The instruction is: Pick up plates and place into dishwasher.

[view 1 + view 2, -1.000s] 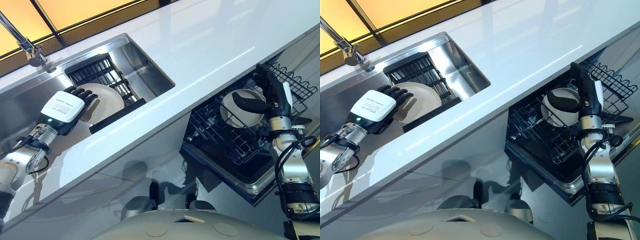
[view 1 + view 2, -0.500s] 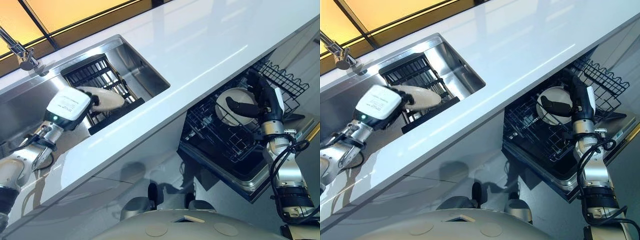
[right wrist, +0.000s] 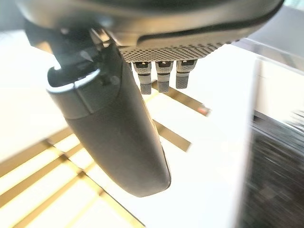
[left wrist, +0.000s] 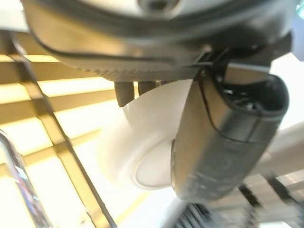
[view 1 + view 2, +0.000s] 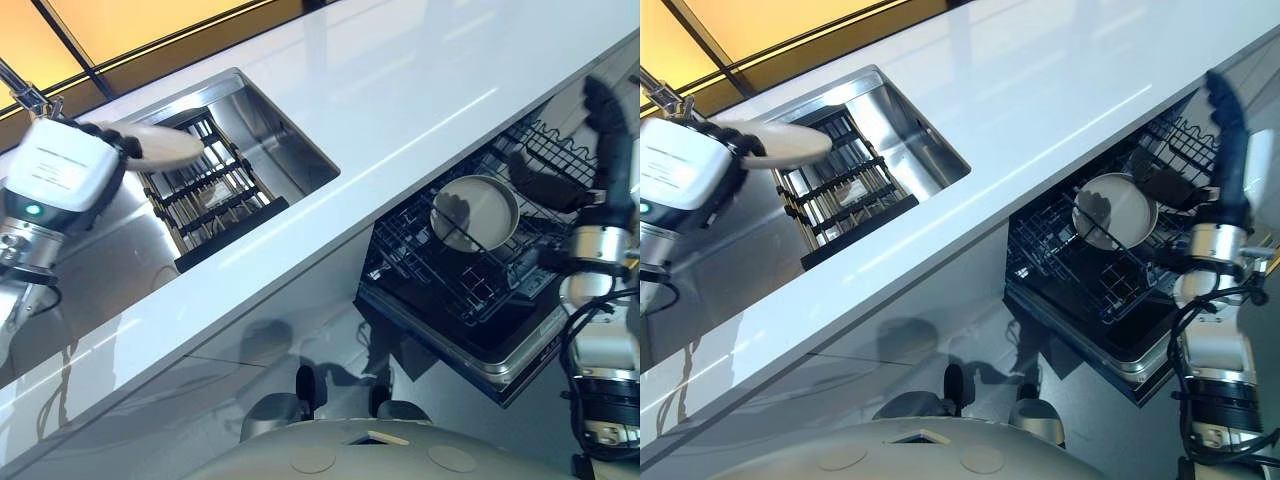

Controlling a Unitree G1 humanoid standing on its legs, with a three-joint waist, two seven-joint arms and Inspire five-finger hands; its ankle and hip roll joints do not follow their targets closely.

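Above the sink's black rack, the left hand grips a white plate by its edge; it could slip. Another plate stands in the dishwasher rack; the right hand above is released.

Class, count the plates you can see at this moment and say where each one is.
2. One plate is held in the left hand above the sink rack; one stands in the dishwasher rack. Others may be hidden.
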